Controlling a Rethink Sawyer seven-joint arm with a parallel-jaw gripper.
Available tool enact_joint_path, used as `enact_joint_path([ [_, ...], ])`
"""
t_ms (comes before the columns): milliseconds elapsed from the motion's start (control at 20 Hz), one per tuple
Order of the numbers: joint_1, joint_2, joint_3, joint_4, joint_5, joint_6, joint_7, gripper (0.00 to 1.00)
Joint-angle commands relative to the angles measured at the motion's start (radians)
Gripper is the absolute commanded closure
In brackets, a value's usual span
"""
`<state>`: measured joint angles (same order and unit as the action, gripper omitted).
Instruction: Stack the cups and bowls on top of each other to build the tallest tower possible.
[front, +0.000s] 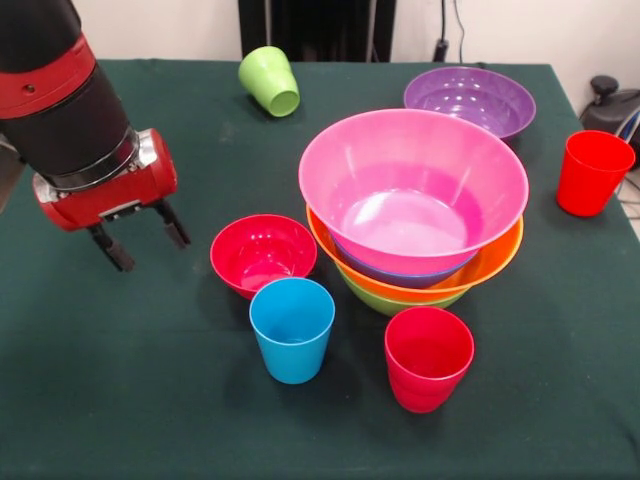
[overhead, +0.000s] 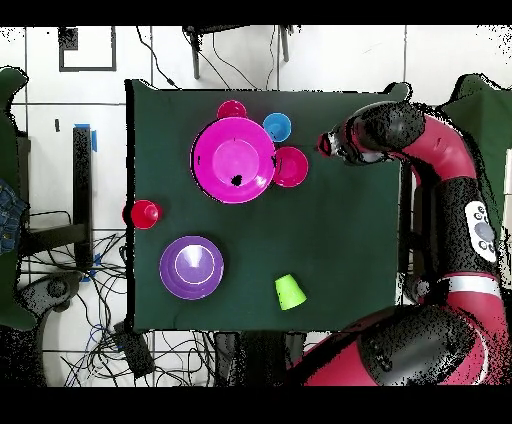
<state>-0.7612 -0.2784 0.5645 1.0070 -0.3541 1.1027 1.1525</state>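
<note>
The tower (front: 414, 205) (overhead: 234, 160) is a nest of bowls at mid-table: lime green at the bottom, then orange, blue and the wide pink one on top. A small red bowl (front: 263, 254) (overhead: 291, 166) sits just left of it in the front view. In front stand a sky blue cup (front: 292, 329) (overhead: 277, 127) and a red cup (front: 428, 358) (overhead: 232, 109). Another red cup (front: 593, 173) (overhead: 144, 213) stands at the right. A lime green cup (front: 270, 81) (overhead: 290, 291) lies on its side at the back. The purple bowl (front: 469, 101) (overhead: 191, 267) sits alone. My gripper (front: 141, 241) (overhead: 326, 143) hangs open and empty left of the red bowl.
A dark green cloth (front: 120, 400) covers the table. Its far edge runs just behind the lime green cup and purple bowl. Cables and floor tiles surround the table in the overhead view.
</note>
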Motion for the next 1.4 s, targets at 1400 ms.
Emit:
enact_joint_path([
  [1400,0.048,0.022,-0.024,0.173,0.060,-0.145,0.073,0.00],
])
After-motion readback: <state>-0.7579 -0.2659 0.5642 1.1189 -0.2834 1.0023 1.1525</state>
